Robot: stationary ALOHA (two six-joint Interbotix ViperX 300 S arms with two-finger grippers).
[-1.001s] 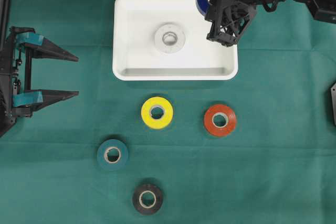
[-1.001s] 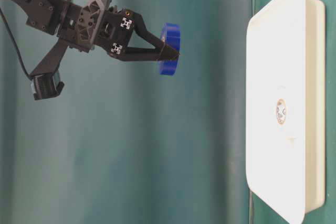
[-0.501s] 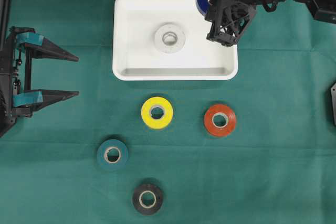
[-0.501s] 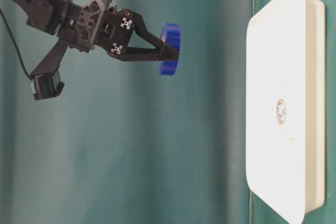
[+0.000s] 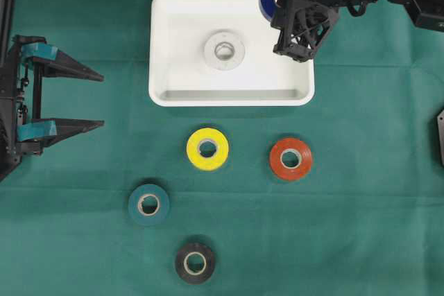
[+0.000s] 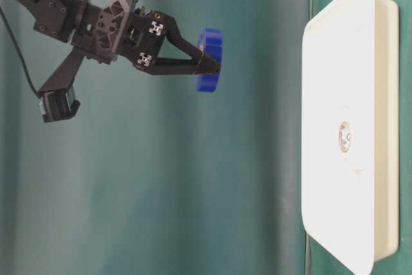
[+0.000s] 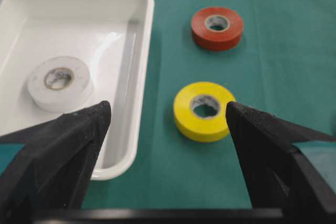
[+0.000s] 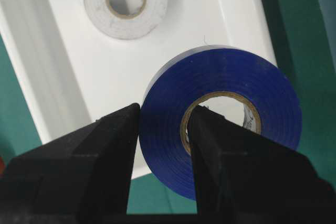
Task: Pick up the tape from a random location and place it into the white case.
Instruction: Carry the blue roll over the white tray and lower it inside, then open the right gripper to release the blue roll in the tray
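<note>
The left claw [image 5: 94, 98] stands wide open at the table's left edge, holding nothing. In the white case [image 5: 173, 46] lies a white tape [image 5: 224, 50]. The right claw [image 8: 163, 145] is clamped on the blue tape [image 8: 231, 85], one finger through its core, held in the air over the case's far right corner. Nothing differs from a second ago.
</note>
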